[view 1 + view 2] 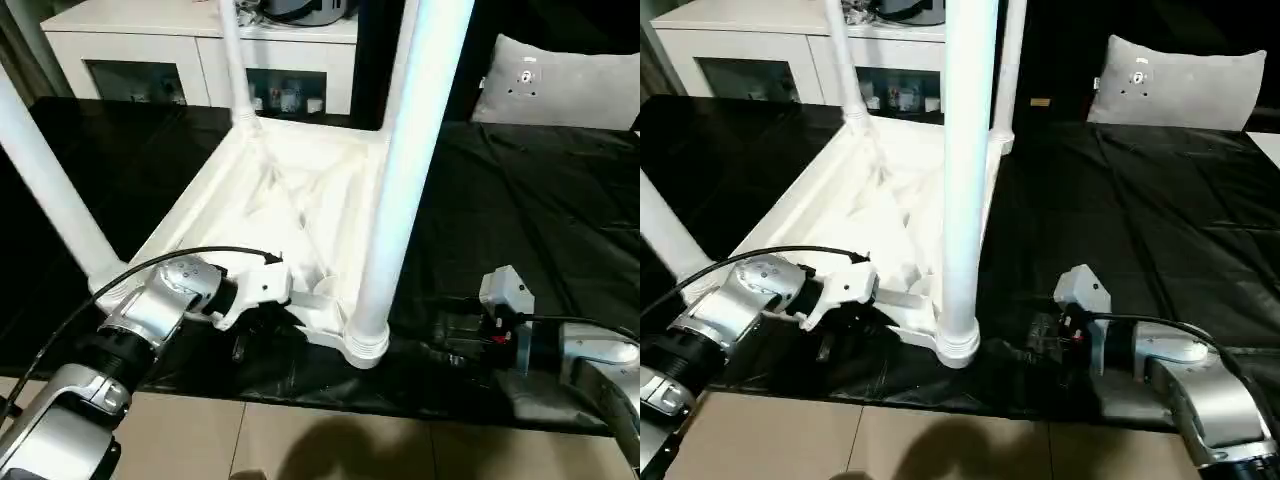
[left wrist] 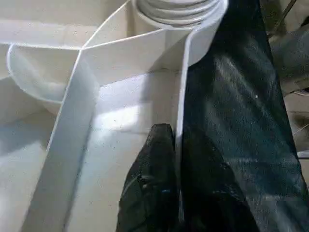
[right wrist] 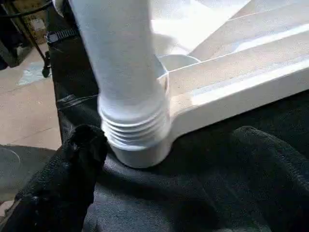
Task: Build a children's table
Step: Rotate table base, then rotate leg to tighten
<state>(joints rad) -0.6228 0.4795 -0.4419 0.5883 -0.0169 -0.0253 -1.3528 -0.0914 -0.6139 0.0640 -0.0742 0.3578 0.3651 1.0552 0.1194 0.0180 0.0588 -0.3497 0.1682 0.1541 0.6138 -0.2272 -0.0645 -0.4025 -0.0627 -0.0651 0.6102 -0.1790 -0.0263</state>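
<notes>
Four white legs stand up from the table, which lies upside down on a black cloth. Left gripper is pinched shut on the table's near edge wall; right gripper sits spread wide beside the nearest leg.

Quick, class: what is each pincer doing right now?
Left pincer: shut on the tabletop's rim.
Right pincer: open, holding nothing, beside the near leg.
</notes>
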